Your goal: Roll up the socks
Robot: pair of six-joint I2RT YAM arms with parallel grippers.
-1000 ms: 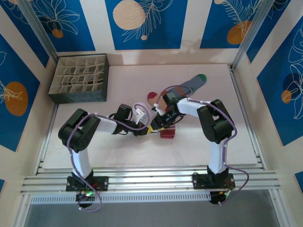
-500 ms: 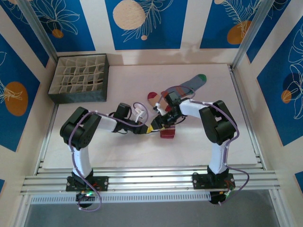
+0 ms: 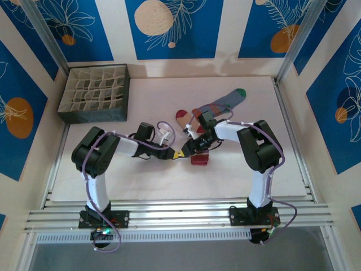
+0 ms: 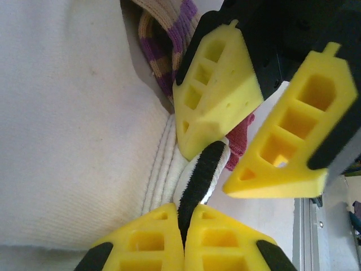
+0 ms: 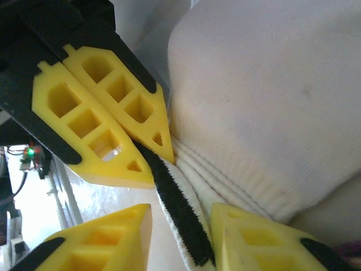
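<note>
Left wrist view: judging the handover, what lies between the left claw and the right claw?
The white sock's dark-striped cuff, pinched in the left claw, reaching between the right claw's fingers; left wrist view.

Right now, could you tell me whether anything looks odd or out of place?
Both grippers crowd one spot: the left gripper is shut on the striped cuff of the white sock, and the right gripper, open, straddles that same cuff, nearly tip to tip. Nothing looks torn.

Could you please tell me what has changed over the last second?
The right arm shifted slightly; the right gripper sits astride the white sock's dark-striped cuff, jaws apart. Nothing was taken or let go. The left gripper stays shut on that cuff; the peach sock, grey-blue sock and divided box have not moved.
</note>
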